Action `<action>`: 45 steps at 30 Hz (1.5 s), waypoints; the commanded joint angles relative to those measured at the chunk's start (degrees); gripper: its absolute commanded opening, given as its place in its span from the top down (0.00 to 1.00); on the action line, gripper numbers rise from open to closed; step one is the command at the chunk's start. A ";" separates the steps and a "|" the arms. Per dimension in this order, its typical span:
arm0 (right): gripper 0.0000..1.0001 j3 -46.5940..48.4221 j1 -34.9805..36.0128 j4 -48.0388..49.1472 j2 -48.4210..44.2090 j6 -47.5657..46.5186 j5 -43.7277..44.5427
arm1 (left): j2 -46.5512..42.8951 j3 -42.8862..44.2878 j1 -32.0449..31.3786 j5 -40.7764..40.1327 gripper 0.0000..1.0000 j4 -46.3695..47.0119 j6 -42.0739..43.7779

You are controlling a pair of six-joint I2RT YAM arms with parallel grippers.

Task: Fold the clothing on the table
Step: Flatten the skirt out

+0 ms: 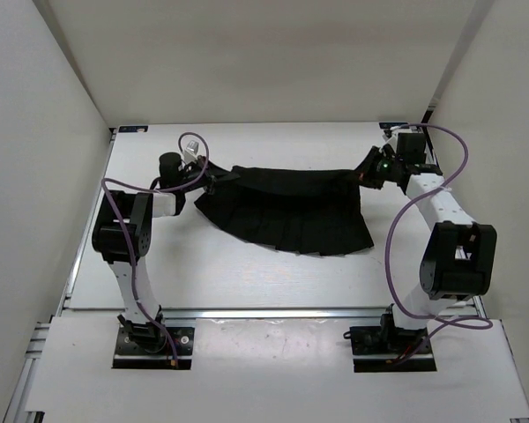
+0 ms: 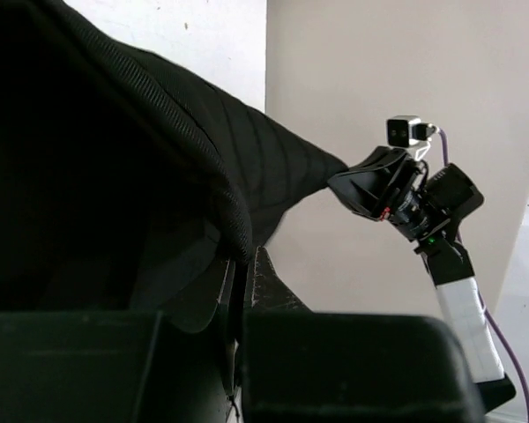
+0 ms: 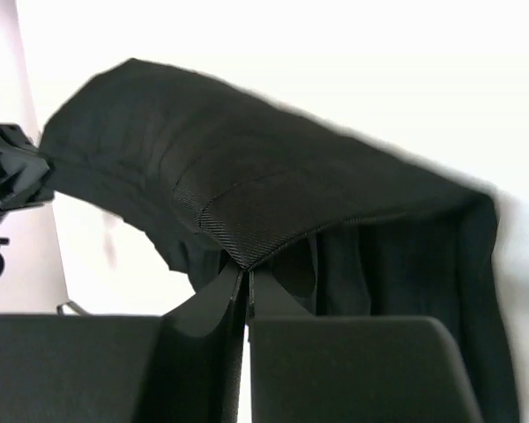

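Left gripper (image 1: 213, 181) is pinched nearly closed on the 9 o'clock end of the clothing (image 1: 291, 211); right gripper (image 1: 367, 176) is clamped tight on its 3 o'clock end. Black fabric stretches between them along its upper edge, the creased rest fanning toward 6 o'clock over the white surface (image 1: 247, 273), around its middle.

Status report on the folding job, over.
Jaws shut on the clothing, left gripper and right gripper one end each. Garment stretched between them over the table. No obstruction visible.
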 commanded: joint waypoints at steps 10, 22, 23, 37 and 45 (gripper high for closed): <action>1.00 8.11 -2.45 -3.42 -0.90 -4.52 -1.47 | -3.06 5.44 3.20 -0.64 1.00 3.39 -2.43; 1.00 42.90 -0.08 -11.17 8.63 -9.71 5.65 | 0.76 35.81 5.14 1.04 1.00 6.28 -10.36; 1.00 41.13 0.01 -10.29 6.70 -9.89 5.57 | -0.05 33.87 5.57 0.95 1.00 8.20 -10.62; 1.00 -19.61 2.03 -19.82 -25.57 -4.25 -6.48 | -42.65 -40.38 4.96 6.40 1.00 2.61 -3.41; 1.00 -25.16 1.51 -31.29 -33.93 -1.10 -10.78 | -50.42 -50.89 3.55 8.25 1.00 1.22 -8.98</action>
